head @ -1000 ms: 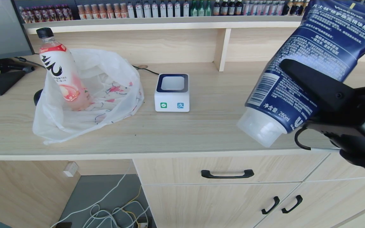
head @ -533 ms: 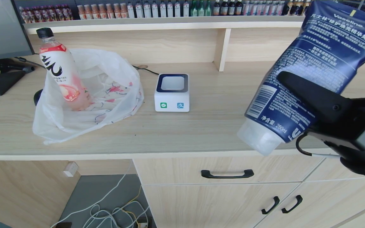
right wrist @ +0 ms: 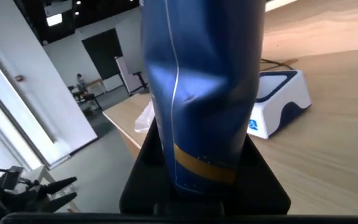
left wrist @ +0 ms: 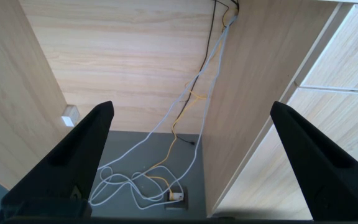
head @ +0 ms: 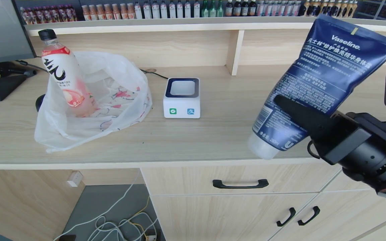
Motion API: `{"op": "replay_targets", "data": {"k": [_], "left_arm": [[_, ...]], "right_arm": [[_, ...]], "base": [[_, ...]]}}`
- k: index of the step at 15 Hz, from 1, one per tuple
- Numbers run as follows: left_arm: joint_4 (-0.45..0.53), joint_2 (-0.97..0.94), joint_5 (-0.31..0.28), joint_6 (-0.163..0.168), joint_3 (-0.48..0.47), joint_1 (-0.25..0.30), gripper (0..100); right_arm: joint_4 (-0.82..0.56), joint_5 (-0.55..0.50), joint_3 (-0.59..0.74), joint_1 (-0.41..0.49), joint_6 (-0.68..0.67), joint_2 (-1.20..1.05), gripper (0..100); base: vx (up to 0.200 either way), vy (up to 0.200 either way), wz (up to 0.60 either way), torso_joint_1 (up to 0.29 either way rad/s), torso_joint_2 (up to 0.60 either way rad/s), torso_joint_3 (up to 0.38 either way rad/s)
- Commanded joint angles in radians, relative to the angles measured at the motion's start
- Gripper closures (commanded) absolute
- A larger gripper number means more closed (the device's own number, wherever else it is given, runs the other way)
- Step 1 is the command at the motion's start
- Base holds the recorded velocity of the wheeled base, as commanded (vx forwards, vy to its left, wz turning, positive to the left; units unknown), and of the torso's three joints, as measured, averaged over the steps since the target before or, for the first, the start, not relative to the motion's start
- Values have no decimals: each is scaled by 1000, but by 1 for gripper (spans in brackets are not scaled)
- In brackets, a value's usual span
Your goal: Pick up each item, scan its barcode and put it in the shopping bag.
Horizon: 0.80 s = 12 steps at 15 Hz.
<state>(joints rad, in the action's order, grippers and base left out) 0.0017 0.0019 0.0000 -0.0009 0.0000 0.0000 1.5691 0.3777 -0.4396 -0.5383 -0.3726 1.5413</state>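
Tube (head: 327, 77), dark blue with its clear cap pointing down, hangs tilted over the front edge of the counter (head: 213, 137) on the robot's right, well apart from the scanner (head: 182, 97). Right gripper (head: 290, 108) pinches it across the lower body, just above the cap.

The step in hand looks to be the scan. The barcode (head: 262, 115) sits at the tube's edge near the cap and does not face the scanner's window, which looks upward. The tube should go leftward over that window and be rolled until the barcode faces down at it. It then wants holding level and steady, with the finger clear of the stripes. The tube looks soft, so a firm grip that does not crush it would suit.

Left gripper (left wrist: 191, 112) hangs below the counter, fingers spread wide with nothing between them.

Bag (head: 126, 87), thin white plastic, lies slumped open on the counter's left side. Bottle (head: 66, 75) of pink drink leans inside it, black cap up. The bag's mouth sags, so lowering the tube in may take care.
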Motion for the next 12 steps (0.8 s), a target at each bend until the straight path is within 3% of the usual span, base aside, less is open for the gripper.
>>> {"op": "replay_targets", "data": {"k": [1,7,10,12], "left_arm": [[0,0,0,-1,0,0,0],[0,0,0,-1,0,0,0],[0,0,0,5,0,-2,0],[0,-2,-2,15,0,-2,0]], "right_arm": [[2,-36,-27,49,90,82,100],[2,-247,-145,50,265,103,100],[2,-289,-149,50,521,74,100],[2,-339,-197,52,575,57,100]], "base": [[0,0,0,0,0,0],[0,0,0,0,0,0],[0,0,0,0,0,0],[0,0,0,0,0,0]]}}
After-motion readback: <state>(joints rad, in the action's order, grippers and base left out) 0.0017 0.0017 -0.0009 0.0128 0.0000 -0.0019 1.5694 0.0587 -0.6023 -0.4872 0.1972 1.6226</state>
